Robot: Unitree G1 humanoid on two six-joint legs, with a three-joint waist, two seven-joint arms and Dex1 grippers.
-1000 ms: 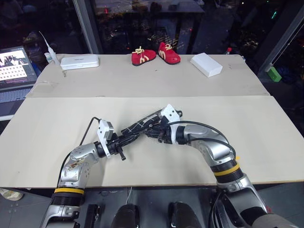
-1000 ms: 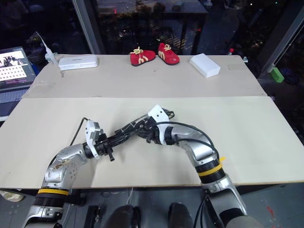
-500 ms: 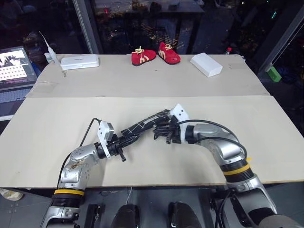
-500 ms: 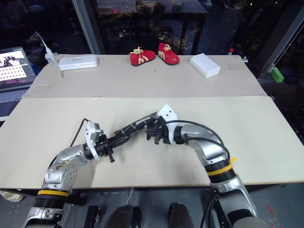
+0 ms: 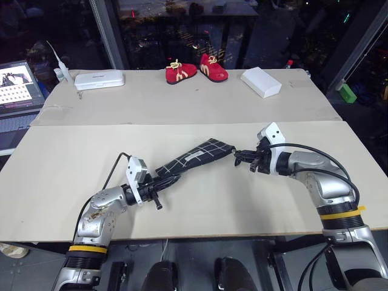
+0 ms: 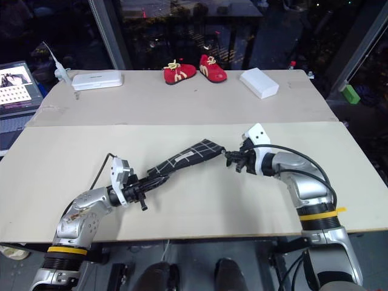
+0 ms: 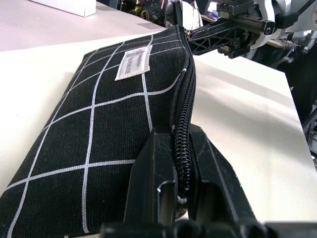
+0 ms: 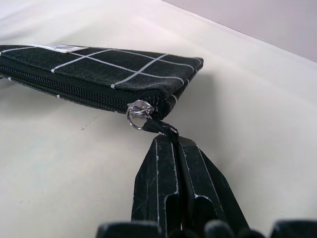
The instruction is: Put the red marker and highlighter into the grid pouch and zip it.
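Grid pouch [image 5: 193, 157] held stretched out in the air over the middle of the front table board [image 5: 73, 151], tilted, one end low toward the robot's left and the other end toward the right. White label [image 7: 132, 62] facing up on the black fabric. Zipper teeth [image 7: 184, 124] running closed along the whole visible edge, slider ring [image 8: 136, 113] sitting at the far corner by the right arm.

Left gripper [image 5: 159, 183] clamping tight on the near end of the pouch, black fingers [image 7: 153, 178] pressing on either side of the zipper seam. Pointing roughly level toward the right.

Right gripper [image 5: 241, 157] pinching the short black pull strap [image 8: 165, 128] just past the slider, both fingers [image 8: 171, 173] squeezed together with the strap between them. Sitting just beyond the pouch's right-hand corner, strap drawn taut between slider and fingertips.

Lying on the far board: pair of red shoes [image 5: 197, 70] with yellow laces near the middle, white box [image 5: 261, 82] to their right, flat white case [image 5: 99, 79] to the left with a thin white stick [image 5: 60, 60] standing beside it. Laptop [image 5: 21, 85] showing a lit screen at the left edge, off the table. Small green block [image 5: 347, 92] resting out past the right end of the table.
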